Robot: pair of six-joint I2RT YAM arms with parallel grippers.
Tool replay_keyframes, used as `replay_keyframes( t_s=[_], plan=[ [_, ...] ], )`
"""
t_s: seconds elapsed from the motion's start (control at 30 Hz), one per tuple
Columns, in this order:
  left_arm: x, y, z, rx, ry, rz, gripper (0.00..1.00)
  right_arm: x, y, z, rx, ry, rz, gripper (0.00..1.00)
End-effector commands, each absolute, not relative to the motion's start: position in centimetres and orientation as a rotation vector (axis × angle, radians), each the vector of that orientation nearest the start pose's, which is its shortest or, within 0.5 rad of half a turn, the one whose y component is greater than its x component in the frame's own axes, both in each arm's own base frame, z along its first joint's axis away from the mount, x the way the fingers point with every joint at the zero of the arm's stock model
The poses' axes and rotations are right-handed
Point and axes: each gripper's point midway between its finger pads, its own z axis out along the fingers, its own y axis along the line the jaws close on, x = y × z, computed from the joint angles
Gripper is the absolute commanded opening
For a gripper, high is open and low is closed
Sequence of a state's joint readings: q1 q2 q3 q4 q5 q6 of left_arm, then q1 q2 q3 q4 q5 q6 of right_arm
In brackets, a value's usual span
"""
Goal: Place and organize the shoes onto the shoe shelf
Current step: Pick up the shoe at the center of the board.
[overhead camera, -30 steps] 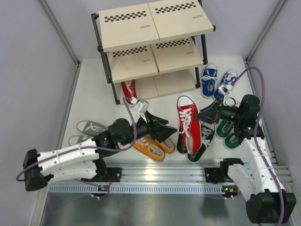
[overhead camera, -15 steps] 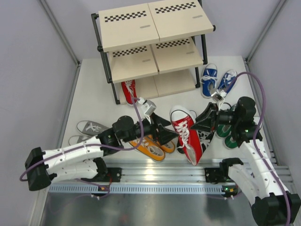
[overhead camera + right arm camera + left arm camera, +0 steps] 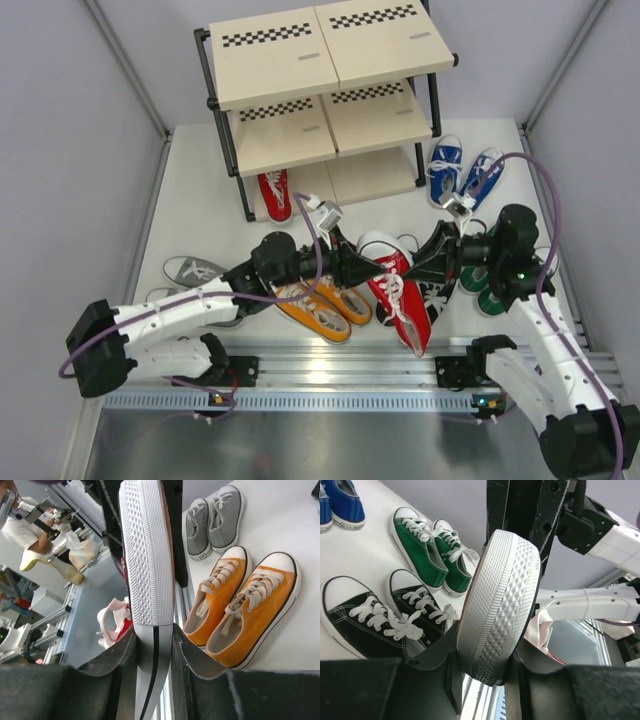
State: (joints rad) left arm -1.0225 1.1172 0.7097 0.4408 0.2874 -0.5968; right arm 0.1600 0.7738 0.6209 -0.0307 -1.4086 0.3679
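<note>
A red shoe [image 3: 402,292] hangs toe up between both arms, above the table's front. My left gripper [image 3: 373,270] is shut on its toe end; the white patterned sole [image 3: 500,595] fills the gap between the jaws [image 3: 495,667]. My right gripper [image 3: 428,262] is shut on the front half, fingers pressed on both sides [image 3: 152,647]. A second red shoe [image 3: 273,192] lies on the bottom board of the shoe shelf [image 3: 320,50], which stands at the back.
On the table lie an orange pair [image 3: 320,305] under my left arm, a grey pair [image 3: 190,272] at left, a black pair [image 3: 438,292] and a green pair [image 3: 487,275] by my right arm, and a blue pair [image 3: 465,170] beside the shelf.
The right gripper lifted the red shoe off the table and turned it toe up. The left gripper moved right, reached the toe end and closed on it.
</note>
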Motion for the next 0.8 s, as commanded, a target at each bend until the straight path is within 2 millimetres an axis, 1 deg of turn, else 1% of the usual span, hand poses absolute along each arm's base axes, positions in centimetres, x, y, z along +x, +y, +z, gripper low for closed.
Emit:
replay_keyframes(
  t_s=[0.0, 0.03, 0.07, 0.1, 0.13, 0.17, 0.2, 0.23, 0.27, 0.3, 0.33, 0.37, 0.4, 0.43, 0.47, 0.5, 0.53, 0.57, 0.6, 0.63, 0.67, 0.7, 0.77],
  plan=[
    [13.9, -37.2, 32.2, 0.573, 1.509, -1.549, 0.01, 13.5, 20.2, 27.9, -0.971, 1.549, 1.511, 0.09],
    [14.2, -37.0, 31.6, 0.549, 1.525, -1.534, 0.0, 13.7, 20.2, 27.8, -0.966, 1.554, 1.492, 0.29],
    [14.4, -36.7, 31.3, 0.525, 1.535, -1.524, 0.0, 13.9, 20.1, 27.7, -0.956, 1.564, 1.476, 0.37],
    [14.9, -36.1, 31.6, 0.472, 1.534, -1.503, 0.0, 13.8, 20.1, 27.4, -0.938, 1.593, 1.474, 0.45],
    [15.2, -35.8, 31.2, 0.453, 1.554, -1.489, 0.0, 14.0, 20.0, 27.6, -0.961, 1.576, 1.423, 0.66],
    [15.4, -35.2, 30.8, 0.42, 1.567, -1.474, 0.0, 15.2, 19.6, 27.3, -0.92, 1.614, 1.324, 0.74],
    [15.9, -34.7, 30.5, 0.372, 1.591, -1.47, 0.0, 15.5, 19.2, 27.3, -0.921, 1.624, 1.258, 0.81],
    [16.8, -34.1, 30.3, 0.311, 1.606, -1.44, 0.0, 15.5, 18.7, 27.4, -0.95, 1.633, 1.169, 0.92],
    [17.0, -33.3, 29.4, 0.272, 1.643, -1.422, 0.0, 16.6, 18.0, 27.2, -0.923, 1.672, 1.062, 0.95],
    [17.7, -32.7, 29.1, 0.208, 1.662, -1.421, 0.0, 16.7, 17.7, 27.2, -0.93, 1.687, 1.029, 0.96],
    [18.5, -32.1, 28.8, 0.148, 1.674, -1.402, 0.0, 16.4, 17.2, 27.5, -0.972, 1.694, 0.973, 0.99],
    [18.6, -31.5, 28.4, 0.118, 1.685, -1.402, 0.0, 16.9, 16.8, 27.0, -0.967, 1.739, 0.917, 0.99],
    [19.2, -31.0, 28.2, 0.067, 1.692, -1.402, 0.0, 16.8, 16.6, 26.8, -0.986, 1.753, 0.885, 0.99],
    [19.4, -30.7, 28.1, 0.041, 1.702, -1.403, 0.0, 16.9, 16.3, 27.0, -1.03, 1.735, 0.821, 0.99],
    [20.2, -30.2, 28.2, -0.006, 1.69, -1.378, 0.0, 16.2, 16.4, 26.3, -1.065, 1.766, 0.81, 0.99],
    [20.5, -30.0, 28.3, -0.035, 1.69, -1.379, 0.0, 16.5, 15.9, 25.6, -1.081, 1.794, 0.746, 0.99],
    [20.7, -29.9, 28.3, -0.054, 1.689, -1.377, 0.0, 16.3, 15.9, 25.2, -1.12, 1.793, 0.718, 0.98],
    [20.9, -29.9, 28.3, -0.064, 1.685, -1.375, 0.0, 15.7, 16.3, 24.7, -1.169, 1.791, 0.715, 0.96],
    [21.0, -29.9, 28.3, -0.074, 1.685, -1.378, 0.0, 15.9, 16.1, 24.3, -1.182, 1.805, 0.676, 0.94],
    [21.1, -30.0, 28.5, -0.084, 1.683, -1.378, 0.0, 15.8, 16.2, 23.8, -1.211, 1.804, 0.661, 0.9],
    [21.3, -30.1, 28.3, -0.092, 1.689, -1.375, 0.0, 15.6, 16.4, 23.5, -1.243, 1.803, 0.653, 0.89],
    [21.4, -30.2, 28.6, -0.093, 1.675, -1.386, 0.0, 15.6, 16.7, 23.2, -1.264, 1.804, 0.651, 0.87],
    [21.6, -30.4, 28.7, -0.099, 1.673, -1.393, 0.0, 15.8, 16.9, 22.4, -1.29, 1.818, 0.63, 0.84]
  ],
)
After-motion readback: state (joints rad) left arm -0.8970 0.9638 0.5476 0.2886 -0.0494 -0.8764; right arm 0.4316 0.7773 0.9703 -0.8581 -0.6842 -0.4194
